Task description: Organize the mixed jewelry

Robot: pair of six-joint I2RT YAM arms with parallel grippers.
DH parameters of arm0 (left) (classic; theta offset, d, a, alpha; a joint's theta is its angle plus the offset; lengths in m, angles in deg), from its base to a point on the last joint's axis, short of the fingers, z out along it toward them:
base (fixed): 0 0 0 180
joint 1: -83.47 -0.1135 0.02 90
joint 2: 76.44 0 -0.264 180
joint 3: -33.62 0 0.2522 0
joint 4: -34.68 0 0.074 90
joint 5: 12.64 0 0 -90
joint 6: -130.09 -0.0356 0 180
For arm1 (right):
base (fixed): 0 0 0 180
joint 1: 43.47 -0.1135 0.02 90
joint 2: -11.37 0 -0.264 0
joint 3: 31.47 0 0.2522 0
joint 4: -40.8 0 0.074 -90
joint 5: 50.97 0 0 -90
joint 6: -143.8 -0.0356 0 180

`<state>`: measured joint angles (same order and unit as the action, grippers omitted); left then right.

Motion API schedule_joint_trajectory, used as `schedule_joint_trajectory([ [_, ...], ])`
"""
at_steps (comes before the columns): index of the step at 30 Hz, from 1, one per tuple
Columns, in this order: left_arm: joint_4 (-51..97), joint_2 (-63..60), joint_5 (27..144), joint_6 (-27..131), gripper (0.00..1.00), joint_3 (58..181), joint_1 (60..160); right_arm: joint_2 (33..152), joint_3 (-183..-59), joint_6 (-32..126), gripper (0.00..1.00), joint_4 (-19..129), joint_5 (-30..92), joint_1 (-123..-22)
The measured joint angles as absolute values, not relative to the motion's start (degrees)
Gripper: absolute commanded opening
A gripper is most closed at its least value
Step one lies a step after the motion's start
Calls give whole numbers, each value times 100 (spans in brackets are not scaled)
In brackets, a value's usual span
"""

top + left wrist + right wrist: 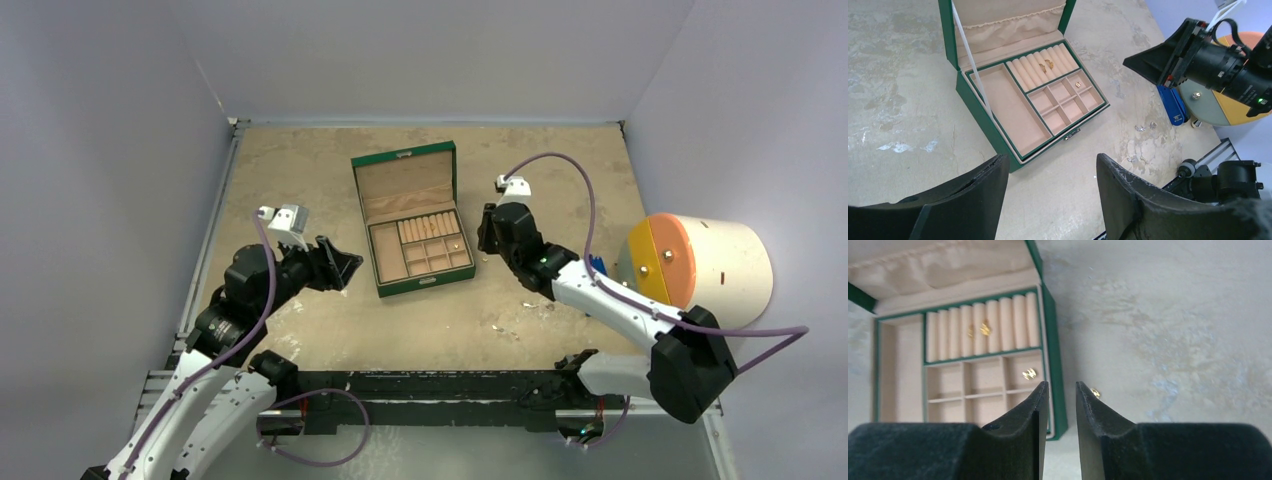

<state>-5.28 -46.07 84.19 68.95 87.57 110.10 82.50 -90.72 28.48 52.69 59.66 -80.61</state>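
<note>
The open green jewelry box (412,220) sits mid-table. A gold ring (1048,63) rests in its ring rolls and a gold stud (1078,84) lies in a small compartment; both also show in the right wrist view, the ring (984,329) and the stud (1029,373). Loose silvery pieces (1140,128) lie on the table right of the box. A small gold piece (1095,392) lies on the table just beyond my right fingertip. My right gripper (1062,386) hovers by the box's right side, jaws narrowly apart and empty. My left gripper (1053,165) is wide open and empty, near the box's front left.
A blue clip-like tool (1172,105) lies right of the loose pieces. A large white cylinder with an orange and yellow end (700,262) stands at the right edge. Grey walls enclose the table (300,170).
</note>
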Motion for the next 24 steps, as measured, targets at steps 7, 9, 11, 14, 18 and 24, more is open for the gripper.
schedule_joint_trajectory([
  [7, -528, -4581, 8423, 6895, 64, 8757, 11008, 8318, -8589, 2815, 32, 5457, 6239, -8016],
  [9, -528, -4572, 8423, 6895, 64, 8757, 11004, 8456, -8552, 2800, 35, 5462, 6245, -8005],
  [11, -528, -4565, 8430, 6895, 64, 8757, 10989, 8618, -8528, 2789, 35, 5433, 6243, -7981],
  [14, -528, -4563, 8439, 6895, 64, 8757, 10973, 8865, -8517, 2789, 35, 5379, 6221, -7952],
  [18, -528, -4565, 8441, 6895, 64, 8757, 10973, 9186, -8517, 2793, 35, 5274, 6186, -7900],
  [24, -528, -4565, 8441, 6895, 64, 8757, 10973, 9603, -8528, 2798, 35, 5062, 6031, -7775],
])
